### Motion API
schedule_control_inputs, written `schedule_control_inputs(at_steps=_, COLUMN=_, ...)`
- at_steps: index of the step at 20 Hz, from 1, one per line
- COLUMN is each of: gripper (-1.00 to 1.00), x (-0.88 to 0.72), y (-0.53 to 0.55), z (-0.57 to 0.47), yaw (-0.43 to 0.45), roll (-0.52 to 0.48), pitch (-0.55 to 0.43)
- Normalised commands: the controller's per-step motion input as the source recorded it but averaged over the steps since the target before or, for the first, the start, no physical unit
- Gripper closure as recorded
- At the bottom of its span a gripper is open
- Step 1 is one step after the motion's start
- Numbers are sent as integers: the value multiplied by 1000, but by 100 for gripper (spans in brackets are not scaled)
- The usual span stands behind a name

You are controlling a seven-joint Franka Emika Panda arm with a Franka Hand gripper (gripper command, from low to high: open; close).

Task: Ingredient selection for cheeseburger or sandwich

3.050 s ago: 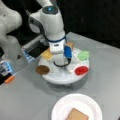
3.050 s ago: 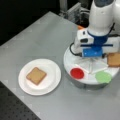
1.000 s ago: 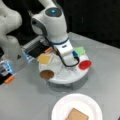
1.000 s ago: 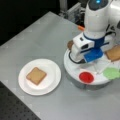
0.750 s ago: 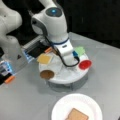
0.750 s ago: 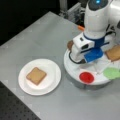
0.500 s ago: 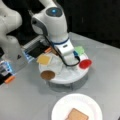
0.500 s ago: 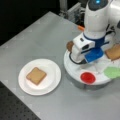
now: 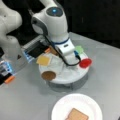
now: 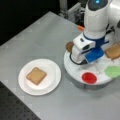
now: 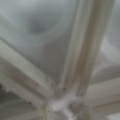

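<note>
The ingredients lie on a round white divided tray (image 9: 75, 77) (image 10: 72, 72). On it are a yellow cheese square (image 9: 43, 60), a dark brown patty (image 9: 48, 75) (image 10: 69, 46), a red tomato disc (image 9: 85, 63) (image 10: 89, 77), green lettuce (image 9: 79, 49) (image 10: 113, 71) and a toast square (image 10: 113, 51). Another toast square (image 9: 77, 115) (image 10: 36, 75) lies alone on the white paper plate (image 9: 60, 107) (image 10: 50, 65). My gripper (image 9: 68, 63) (image 10: 78, 59) is low over the tray's middle, its fingertips hidden by the hand. The wrist view shows only the tray's white dividers (image 11: 82, 50) close up.
A second white arm (image 9: 10, 37) stands at a front view's left, with a blue-lit box (image 9: 5, 67) and an orange piece (image 9: 10, 79) beside it. A dark flat device (image 9: 37, 51) sits behind the tray. The grey table ends at a dark perforated edge (image 10: 15, 110).
Since three seconds ago the hand has turned over the tray's middle, and the tomato and lettuce have shifted round a little. Over the last second nothing visibly moves.
</note>
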Motion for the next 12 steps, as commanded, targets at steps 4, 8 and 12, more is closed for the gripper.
schedule_control_inputs(at_steps=4, gripper=-100, x=28, y=80, z=130, yaw=-173, roll=86, pitch=149)
schedule_control_inputs(at_steps=8, gripper=-100, x=18, y=137, z=123, yaw=-205, roll=81, pitch=121)
schedule_control_inputs(at_steps=12, gripper=-100, x=-32, y=171, z=130, yaw=-237, roll=56, pitch=104)
